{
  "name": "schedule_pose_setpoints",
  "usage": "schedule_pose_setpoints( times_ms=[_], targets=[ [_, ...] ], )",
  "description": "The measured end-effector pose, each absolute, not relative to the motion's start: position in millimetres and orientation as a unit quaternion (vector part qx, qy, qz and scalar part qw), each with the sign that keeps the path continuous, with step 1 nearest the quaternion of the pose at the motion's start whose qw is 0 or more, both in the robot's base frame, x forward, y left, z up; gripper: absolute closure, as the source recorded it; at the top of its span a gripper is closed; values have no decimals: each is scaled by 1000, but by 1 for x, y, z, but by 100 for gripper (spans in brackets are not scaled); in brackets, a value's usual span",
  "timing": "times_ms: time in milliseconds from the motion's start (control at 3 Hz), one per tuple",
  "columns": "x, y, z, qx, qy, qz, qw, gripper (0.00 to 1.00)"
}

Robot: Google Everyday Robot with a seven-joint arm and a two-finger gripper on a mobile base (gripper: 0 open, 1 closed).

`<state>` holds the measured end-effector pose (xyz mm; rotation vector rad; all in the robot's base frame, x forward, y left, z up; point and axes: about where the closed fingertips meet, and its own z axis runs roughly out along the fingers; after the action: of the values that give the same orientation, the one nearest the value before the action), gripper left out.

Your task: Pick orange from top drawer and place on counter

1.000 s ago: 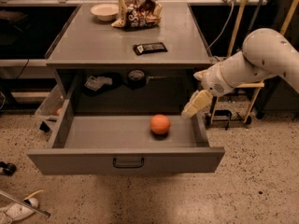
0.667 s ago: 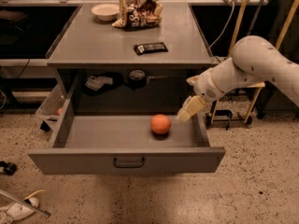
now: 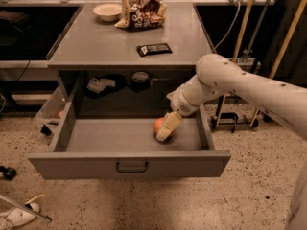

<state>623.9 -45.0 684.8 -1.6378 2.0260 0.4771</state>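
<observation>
I see arm (image 3: 249, 87) entering from right edge, elbow bent mid-frame, forearm angled down-left into open drawer (image 3: 124, 164). Gripper (image 3: 163, 132) at orange (image 3: 157, 123), lower centre, partly covering it. Grip state: can't tell.

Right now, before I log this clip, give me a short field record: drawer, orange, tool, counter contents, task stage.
top drawer: pulled open, handle facing the camera
orange: inside the drawer, right of centre, partly hidden by the tool
tool: down in the drawer, right at the orange
counter: holds a bowl, a snack bag and a dark packet; no orange on it
task stage: orange not yet lifted out
</observation>
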Motion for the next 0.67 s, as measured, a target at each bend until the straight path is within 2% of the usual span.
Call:
schedule_pose_setpoints(
  times_ms=[333,667],
  targets=[
    [625,-45,682,-599,743,177,243,0],
    [639,-50,630,-588,759,168,224,0]
  ],
)
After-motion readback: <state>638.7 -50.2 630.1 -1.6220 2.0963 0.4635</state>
